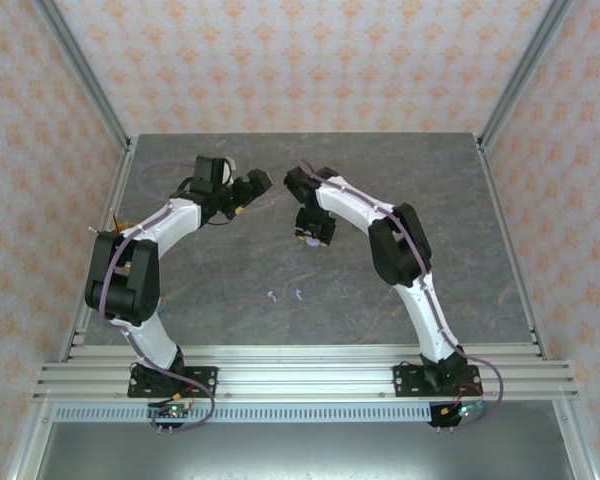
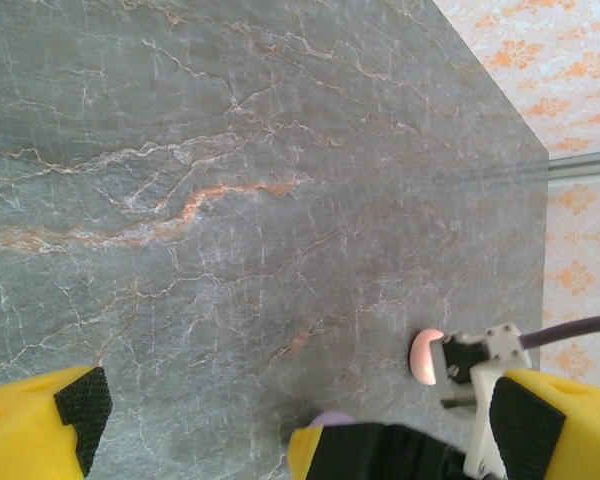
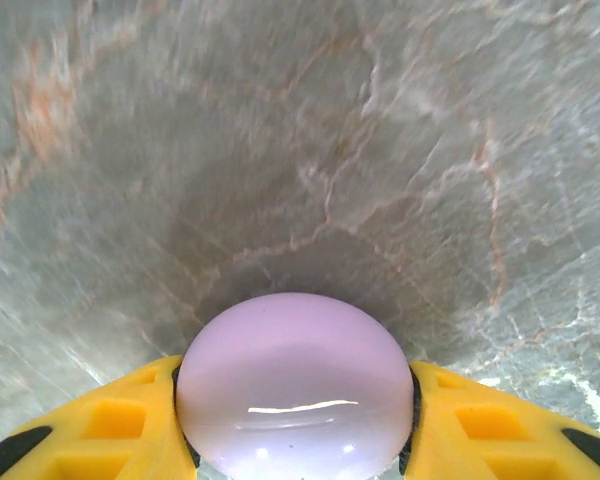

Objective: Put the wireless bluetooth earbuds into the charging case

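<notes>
Pale purple charging case (image 3: 295, 385) sits clamped in my right gripper (image 3: 297, 405), evidently to steady it for loading, while my left gripper (image 2: 300, 415) hangs wide open and empty and two earbuds (image 1: 271, 296) lie loose on the table (image 1: 400, 200), nearer my bases.

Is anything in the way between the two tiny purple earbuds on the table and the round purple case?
Nothing lies on the grey marble table between the tiny pale purple earbuds and the pale purple round case. The right hand grips the case, whose domed lid looks shut, so that may block them.
</notes>
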